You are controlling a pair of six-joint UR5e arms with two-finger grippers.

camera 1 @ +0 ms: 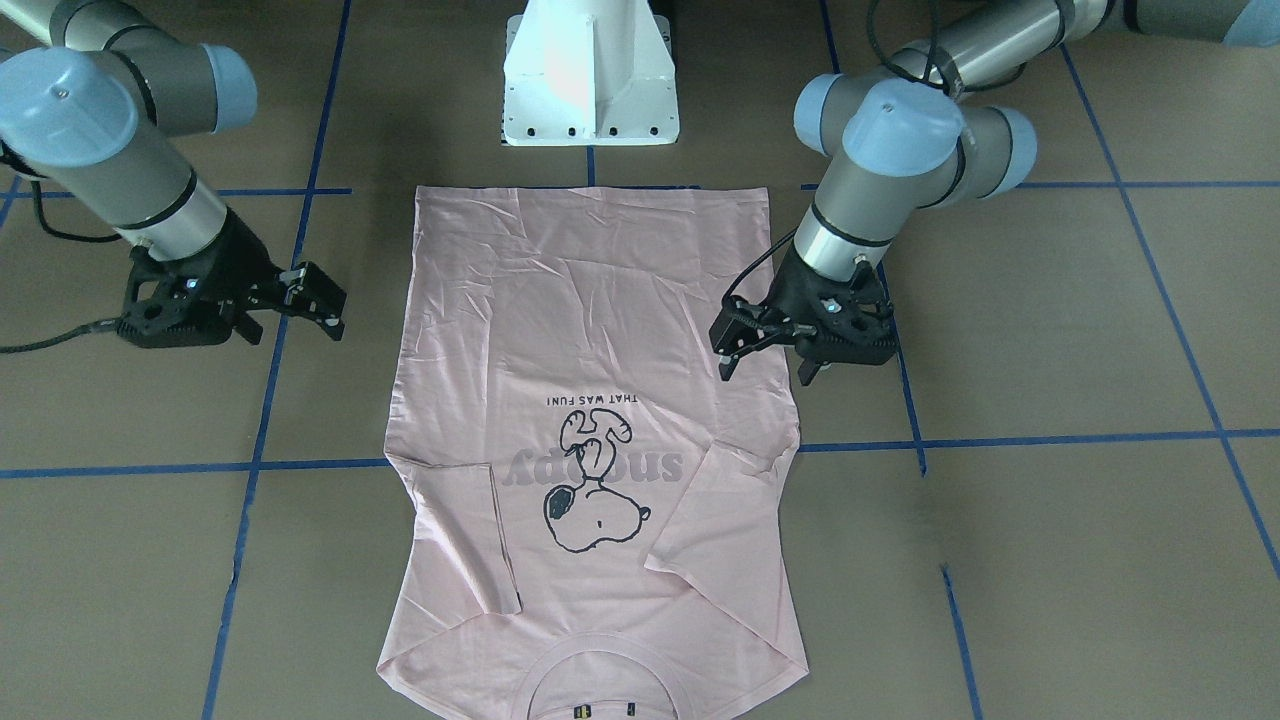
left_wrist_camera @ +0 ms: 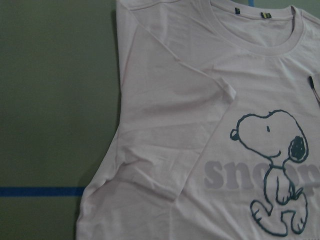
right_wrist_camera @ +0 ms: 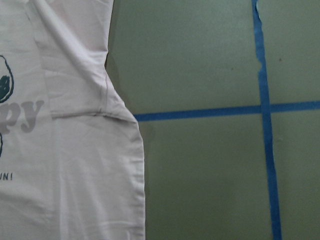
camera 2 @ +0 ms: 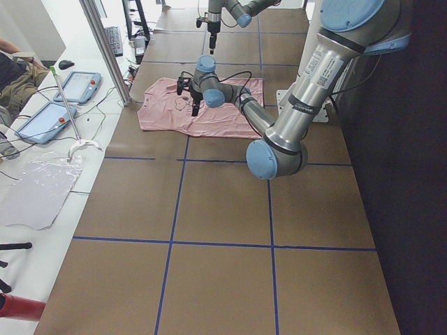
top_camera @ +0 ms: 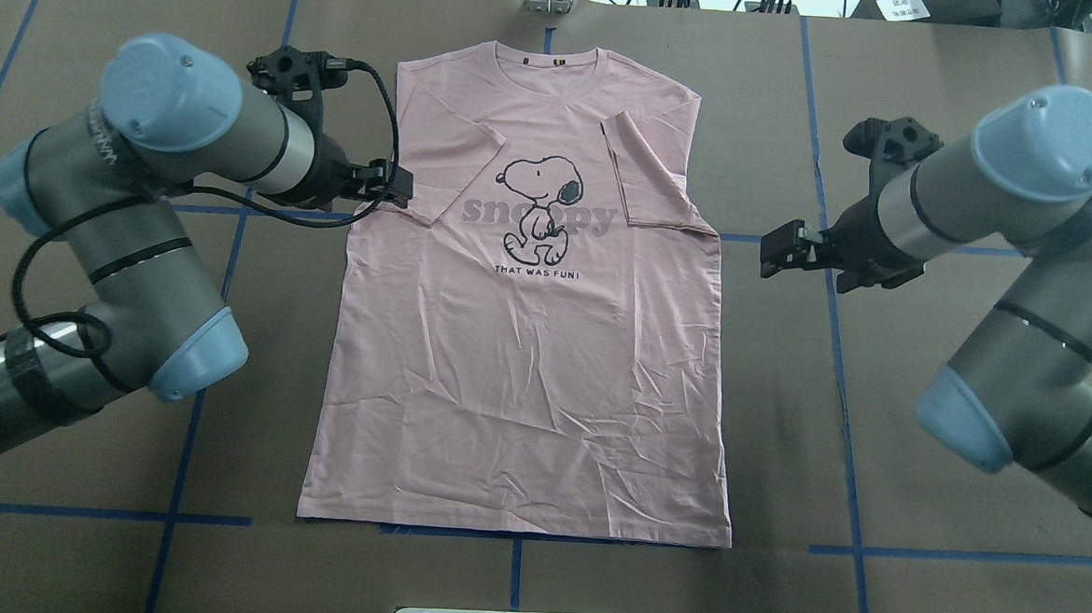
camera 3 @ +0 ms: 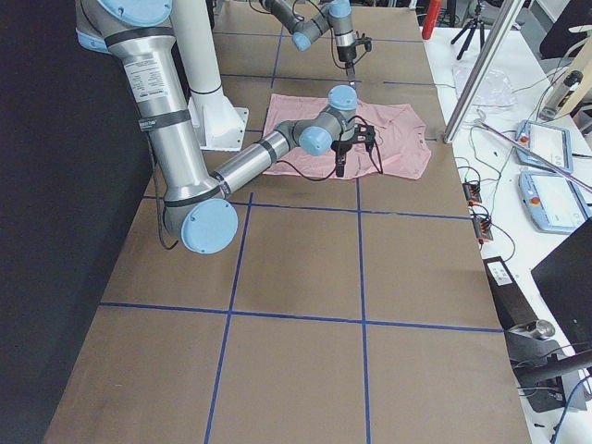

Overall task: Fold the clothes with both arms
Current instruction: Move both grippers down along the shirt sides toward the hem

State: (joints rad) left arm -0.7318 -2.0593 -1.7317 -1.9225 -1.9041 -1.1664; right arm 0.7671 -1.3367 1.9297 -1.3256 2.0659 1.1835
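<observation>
Though seemingly open, one left hand (top_camera: 399,187), one right hand (top_camera: 775,253), one T-shirt (top_camera: 524,361).

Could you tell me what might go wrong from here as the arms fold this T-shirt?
The left end effector is at the T-shirt's edge, while the right end effector sits apart over bare table; uneven grasps could skew the fold.
Both sleeves lie loosely folded inward and may flop open when the sides lift.
The left arm's black cable loops beside the shoulder and could drag the fabric.
</observation>
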